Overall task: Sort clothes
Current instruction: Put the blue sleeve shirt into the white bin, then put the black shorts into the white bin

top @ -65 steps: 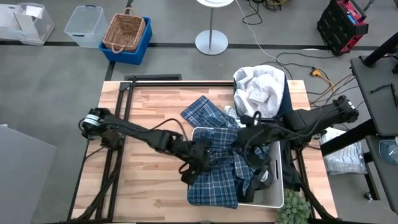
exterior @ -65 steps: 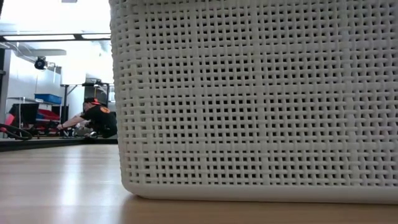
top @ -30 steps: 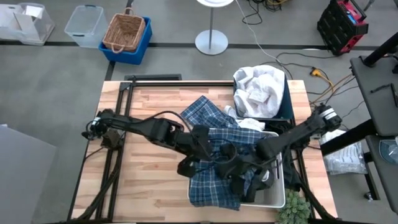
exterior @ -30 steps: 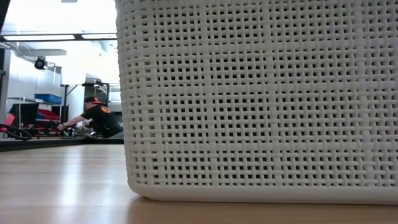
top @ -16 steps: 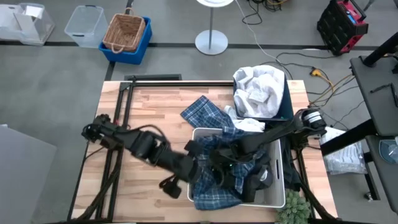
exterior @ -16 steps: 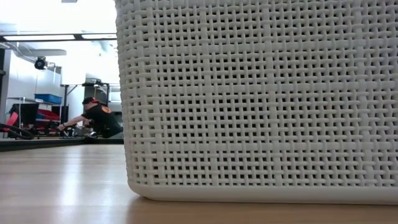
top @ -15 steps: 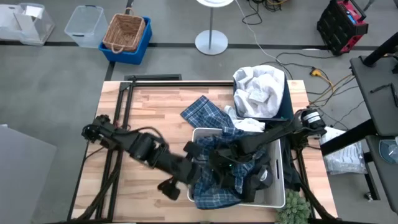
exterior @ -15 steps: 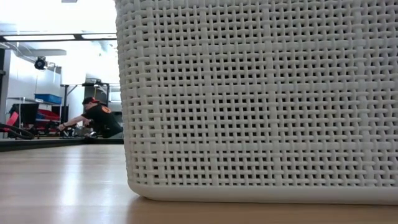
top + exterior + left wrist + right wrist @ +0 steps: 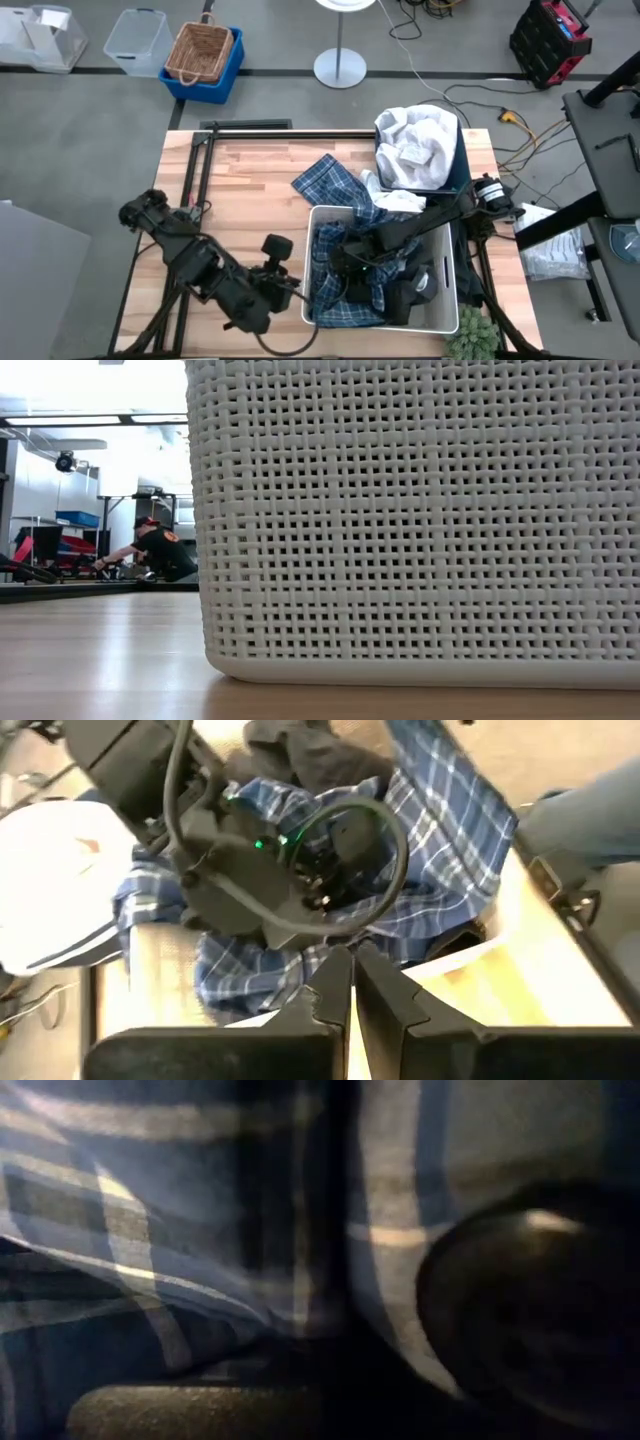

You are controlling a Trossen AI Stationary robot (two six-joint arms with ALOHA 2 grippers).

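On the wooden table (image 9: 240,190), the plaid garment (image 9: 345,245) spills from the white bin (image 9: 445,320) near the right edge. The right gripper (image 9: 345,262) is buried in it, fingers' state unclear; the left gripper (image 9: 345,982) is clenched, empty. A person (image 9: 155,550) crouches in the room behind.

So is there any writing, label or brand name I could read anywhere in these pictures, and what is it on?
None can be read.
White clothes in the navy bin: a small pale tag, too small to read.
White bin, plaid garment and left gripper: no lettering visible.
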